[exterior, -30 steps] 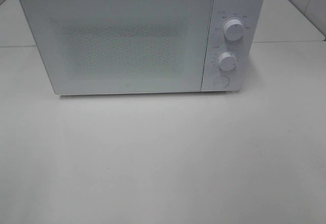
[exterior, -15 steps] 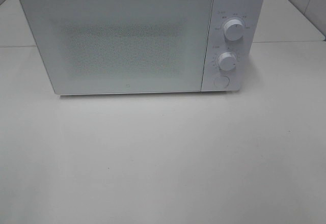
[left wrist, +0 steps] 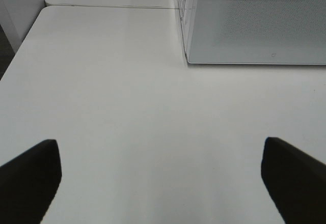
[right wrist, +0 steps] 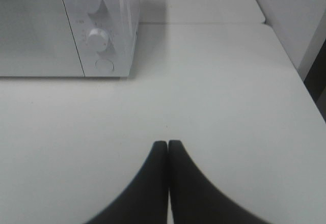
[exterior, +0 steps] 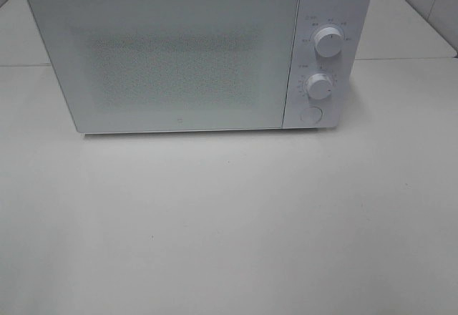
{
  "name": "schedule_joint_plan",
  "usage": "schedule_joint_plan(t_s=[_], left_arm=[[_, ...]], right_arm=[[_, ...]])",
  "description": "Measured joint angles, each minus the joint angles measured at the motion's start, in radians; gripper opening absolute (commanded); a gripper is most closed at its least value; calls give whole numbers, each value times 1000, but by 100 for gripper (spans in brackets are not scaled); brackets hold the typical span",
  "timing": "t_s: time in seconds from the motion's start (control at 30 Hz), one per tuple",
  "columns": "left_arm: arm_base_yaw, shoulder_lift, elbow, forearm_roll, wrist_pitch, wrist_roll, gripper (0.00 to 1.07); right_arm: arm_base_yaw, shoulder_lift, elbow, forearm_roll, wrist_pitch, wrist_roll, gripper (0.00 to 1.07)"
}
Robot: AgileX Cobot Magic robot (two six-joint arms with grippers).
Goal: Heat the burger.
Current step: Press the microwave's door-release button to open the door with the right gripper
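Observation:
The burger is not in view in any frame. A white microwave [exterior: 193,54] stands at the back of the white table [exterior: 236,222] with its door shut; its mesh window shows nothing clear inside. It has two round knobs [exterior: 328,41] and a round button [exterior: 310,114] on its right panel. My left gripper [left wrist: 160,178] is open and empty over the table, in front of the microwave's left corner [left wrist: 254,25]. My right gripper [right wrist: 167,145] is shut and empty, in front of the knob panel [right wrist: 97,35]. Neither gripper shows in the exterior high view.
The table's left edge [left wrist: 20,51] and right edge [right wrist: 300,81] show in the wrist views. A seam [exterior: 408,59] runs across the table behind the microwave's front.

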Motion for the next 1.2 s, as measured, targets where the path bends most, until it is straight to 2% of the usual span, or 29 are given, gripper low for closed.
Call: schedule_joint_plan(t_s=[0.23, 0.3, 0.33, 0.4, 0.43, 0.57, 0.6, 0.67, 0.7, 0.73, 0.8, 0.87, 1.2], left_arm=[[0, 0, 0, 0, 0, 0, 101], [0, 0, 0, 0, 0, 0, 101], [0, 0, 0, 0, 0, 0, 101], [0, 0, 0, 0, 0, 0, 101], [0, 0, 0, 0, 0, 0, 101], [0, 0, 0, 0, 0, 0, 101], [0, 0, 0, 0, 0, 0, 101], [0, 0, 0, 0, 0, 0, 101], [0, 0, 0, 0, 0, 0, 101], [0, 0, 0, 0, 0, 0, 101], [0, 0, 0, 0, 0, 0, 101], [0, 0, 0, 0, 0, 0, 101], [0, 0, 0, 0, 0, 0, 101]], right_arm=[[0, 159, -5, -1, -206, -4, 0], [0, 230, 11, -1, -369, -14, 0], [0, 230, 11, -1, -369, -14, 0], [0, 297, 45, -1, -526, -16, 0], [0, 297, 45, -1, -526, -16, 0], [0, 414, 126, -6, -784, -18, 0], [0, 414, 126, -6, -784, -18, 0], [0, 487, 182, -7, -956, -21, 0], [0, 487, 182, -7, -956, -21, 0], [0, 554, 225, -7, -1092, -21, 0], [0, 590, 244, -7, -1144, -21, 0], [0, 693, 285, -7, -1306, -21, 0], [0, 1018, 311, -7, -1611, -18, 0]])
